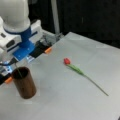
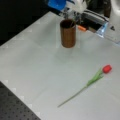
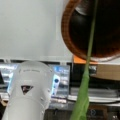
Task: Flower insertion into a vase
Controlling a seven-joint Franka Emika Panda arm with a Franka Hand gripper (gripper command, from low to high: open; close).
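Note:
The dark brown vase [image 1: 25, 86] [image 2: 68, 33] stands upright on the grey table, at a front view's left. My gripper [image 1: 15, 62] hangs just above its mouth, under the blue wrist part. It is open beside a thin green flower stem [image 1: 18, 72] whose lower end dips into the vase. In the wrist view the stem [image 3: 90, 45] runs from a leaf at the bottom up into the vase's round mouth [image 3: 67, 37]. This flower's head is hidden. A second flower [image 1: 82, 73] [image 2: 95, 79] with a red bloom lies flat on the table, well apart from the vase.
Metal equipment [image 2: 96, 21] shows behind the vase in the wrist view. A dark perforated board [image 2: 15, 110] borders the table at a front view's bottom left. A white cylinder [image 3: 30, 92] fills the wrist view's lower left.

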